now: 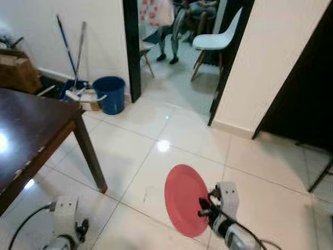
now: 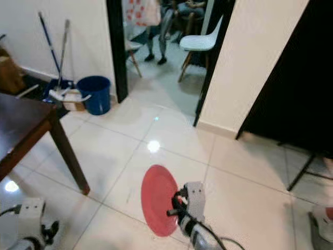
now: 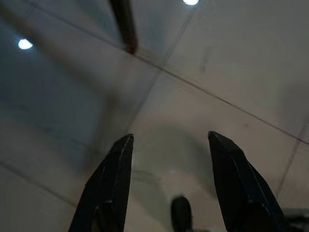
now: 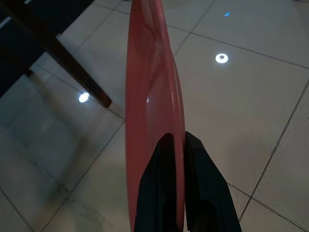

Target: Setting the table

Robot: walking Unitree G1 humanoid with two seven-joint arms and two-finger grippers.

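Observation:
A red plate (image 1: 184, 199) hangs on edge above the tiled floor, held at its rim by my right gripper (image 1: 204, 209), which is shut on it. In the right wrist view the two black fingers (image 4: 159, 193) pinch the plate (image 4: 149, 96) from both sides. A dark wooden table (image 1: 26, 130) stands at the left, its leg (image 1: 91, 153) reaching the floor. My left gripper (image 3: 169, 183) hangs low at the left, open, with only floor between its fingers.
A blue bucket (image 1: 111, 94) and mops (image 1: 73, 57) lean at the wall behind the table. A doorway leads to a room with a white chair (image 1: 218, 36) and a person's legs (image 1: 174, 36). A dark cabinet (image 1: 307, 94) stands at the right.

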